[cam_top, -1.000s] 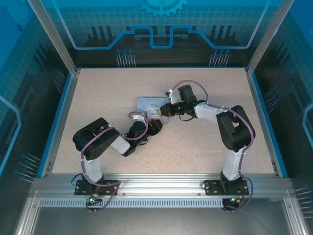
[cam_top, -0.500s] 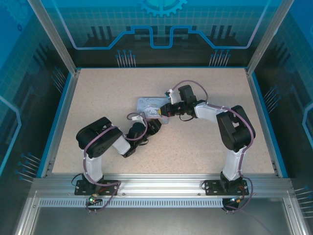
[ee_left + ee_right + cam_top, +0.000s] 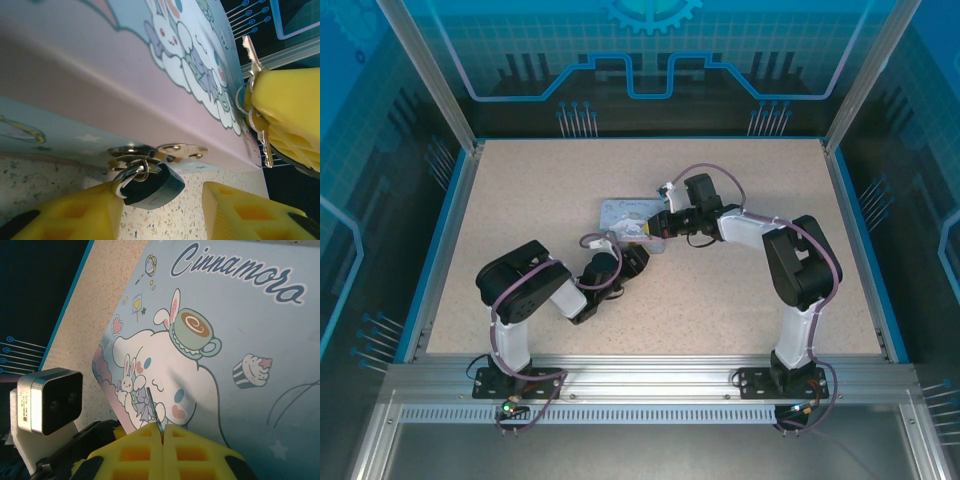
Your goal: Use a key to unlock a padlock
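The padlock (image 3: 150, 186) hangs by its loop from the clasp on the near side of the tin (image 3: 100, 75). The tin sits near the middle of the table (image 3: 520, 200). The padlock's dark body tips down toward the table. The left gripper (image 3: 164, 202) is nearest. Its yellow fingers are apart with the padlock between them, touching one finger. The key (image 3: 155, 412) is pinched tight in the right gripper (image 3: 162, 432). It sticks straight out, over the tin's lid, up and to one side of the padlock. I think the key must come down to the padlock's bottom end.
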Controlling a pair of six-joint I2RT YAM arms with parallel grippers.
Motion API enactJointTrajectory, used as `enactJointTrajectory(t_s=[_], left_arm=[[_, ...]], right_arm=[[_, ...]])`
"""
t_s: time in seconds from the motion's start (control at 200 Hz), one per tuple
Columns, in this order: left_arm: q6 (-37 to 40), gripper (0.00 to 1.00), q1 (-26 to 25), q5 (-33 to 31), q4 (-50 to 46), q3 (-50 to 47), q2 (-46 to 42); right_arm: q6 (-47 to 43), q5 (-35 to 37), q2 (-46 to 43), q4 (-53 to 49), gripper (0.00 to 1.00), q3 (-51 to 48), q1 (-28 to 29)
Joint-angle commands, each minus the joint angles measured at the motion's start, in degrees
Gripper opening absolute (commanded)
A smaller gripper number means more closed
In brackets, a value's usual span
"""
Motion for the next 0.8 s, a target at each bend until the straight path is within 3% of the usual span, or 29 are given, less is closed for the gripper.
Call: enactJointTrajectory(t_s=[0.0,0.59,0.795], left_arm=[[-0.3,0.44,-0.8,-0.5,5.4,0.3,-2.2],[-2.0,0.33,-0.7,-2.3,5.5,2.2,0.4],[-2.1,0.25,-0.7,-2.4,5.4,2.1,1.1]], right_arm=[[-1.0,3.3,2.4,-6.2,0.0,-2.5,0.8],[-1.1,3.2,3.0,-6.4,0.0,-2.4,0.9],[-1.1,3.3,3.3,-6.4,0.0,-2.3,0.8]])
